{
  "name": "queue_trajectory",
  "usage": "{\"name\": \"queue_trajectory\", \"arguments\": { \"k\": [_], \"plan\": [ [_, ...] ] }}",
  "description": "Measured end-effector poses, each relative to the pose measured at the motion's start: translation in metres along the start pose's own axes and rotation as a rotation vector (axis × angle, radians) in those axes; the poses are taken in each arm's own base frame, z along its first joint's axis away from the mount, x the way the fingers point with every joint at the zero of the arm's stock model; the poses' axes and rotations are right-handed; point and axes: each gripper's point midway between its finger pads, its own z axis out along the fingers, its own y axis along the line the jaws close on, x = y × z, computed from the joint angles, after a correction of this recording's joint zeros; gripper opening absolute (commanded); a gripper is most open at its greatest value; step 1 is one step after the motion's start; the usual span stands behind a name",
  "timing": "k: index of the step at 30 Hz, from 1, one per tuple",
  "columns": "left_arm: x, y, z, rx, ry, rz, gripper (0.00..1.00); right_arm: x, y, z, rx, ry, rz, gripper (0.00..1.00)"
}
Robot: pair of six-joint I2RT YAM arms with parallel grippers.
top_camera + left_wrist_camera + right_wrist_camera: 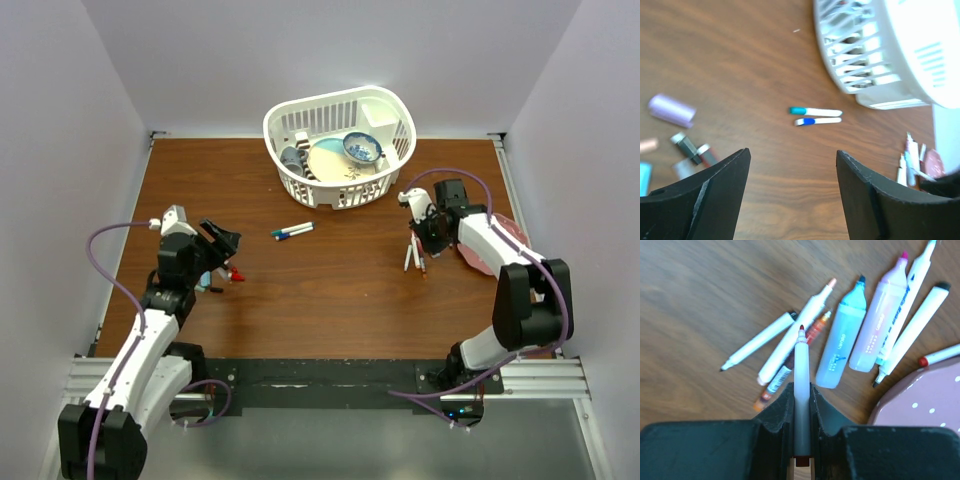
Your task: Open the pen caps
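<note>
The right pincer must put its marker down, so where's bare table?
The table is bare in the middle, between left pincer and right pincer, nearer than the two capped pens; also the far left corner beside the basket. Crowded: loose caps by the left one, marker pile and pink plate by the right.

The 2 arms are reaching forward from their bases at the near edge. The left arm point(140, 350) is angling up along its own side, its wrist turning inward so that the left gripper point(225, 252) is pointing toward the middle, held well above the table. Its jaws are standing wide open, the 2 black fingers point(720, 190) well apart with nothing between them. The right arm point(505, 255) is folding sharply at the elbow and stretching inward, with the right gripper point(422, 238) tipping downward. Its jaws are pinching tight on a white marker point(801, 365), which is sticking straight out past the fingertips.
</note>
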Motion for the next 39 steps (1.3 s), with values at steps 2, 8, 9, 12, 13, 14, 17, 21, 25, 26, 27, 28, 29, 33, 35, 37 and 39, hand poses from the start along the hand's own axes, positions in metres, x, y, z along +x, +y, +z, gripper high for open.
{"name": "queue_trajectory", "arguments": {
  "k": [2,8,9,12,13,14,17,21,25,26,27,28,29,33,35,37,39],
  "plan": [
    [-0.005,-0.011,-0.002,0.06,-0.018,0.029,0.75,0.007,-0.003,0.007,0.014,0.035,0.018,0.14],
    [0.001,-0.021,-0.001,0.134,0.008,0.082,0.76,0.022,-0.006,0.02,0.033,0.105,0.051,0.34],
    [0.003,-0.022,-0.001,0.143,0.013,0.09,0.76,0.023,-0.006,0.02,0.035,0.106,0.055,0.35],
    [0.007,-0.026,-0.002,0.176,0.031,0.106,0.77,0.025,-0.009,0.019,0.044,0.11,0.064,0.38],
    [0.008,-0.028,-0.002,0.189,0.035,0.114,0.77,0.025,-0.009,0.019,0.045,0.111,0.067,0.38],
    [0.008,-0.03,-0.002,0.203,0.038,0.12,0.77,0.026,-0.01,0.019,0.046,0.112,0.071,0.38],
    [0.012,-0.034,-0.001,0.231,0.056,0.13,0.77,0.027,-0.012,0.019,0.045,0.111,0.078,0.38],
    [0.018,-0.035,0.0,0.249,0.086,0.138,0.77,0.024,-0.009,0.015,0.024,0.09,0.081,0.38],
    [0.022,-0.038,-0.002,0.278,0.109,0.182,0.77,0.01,0.001,0.001,-0.039,0.009,0.043,0.41],
    [0.022,-0.04,-0.003,0.289,0.113,0.2,0.77,0.004,0.008,-0.004,-0.078,-0.028,0.021,0.41],
    [0.02,-0.044,-0.004,0.306,0.113,0.219,0.77,-0.002,0.016,-0.01,-0.122,-0.067,-0.009,0.43],
    [0.018,-0.048,-0.004,0.322,0.11,0.238,0.76,-0.008,0.025,-0.017,-0.17,-0.108,-0.045,0.5],
    [0.017,-0.051,-0.004,0.337,0.109,0.246,0.73,-0.013,0.036,-0.024,-0.225,-0.149,-0.079,0.51],
    [0.024,-0.054,0.003,0.369,0.146,0.264,0.67,-0.03,0.083,-0.055,-0.438,-0.324,-0.272,0.69],
    [0.034,-0.047,0.013,0.344,0.198,0.254,0.65,-0.039,0.107,-0.068,-0.508,-0.415,-0.381,0.7],
    [0.041,-0.043,0.022,0.313,0.245,0.251,0.59,-0.043,0.131,-0.077,-0.566,-0.468,-0.481,0.7],
    [0.043,-0.048,0.031,0.289,0.272,0.274,0.55,-0.045,0.15,-0.082,-0.623,-0.499,-0.547,0.68]
  ]
}}
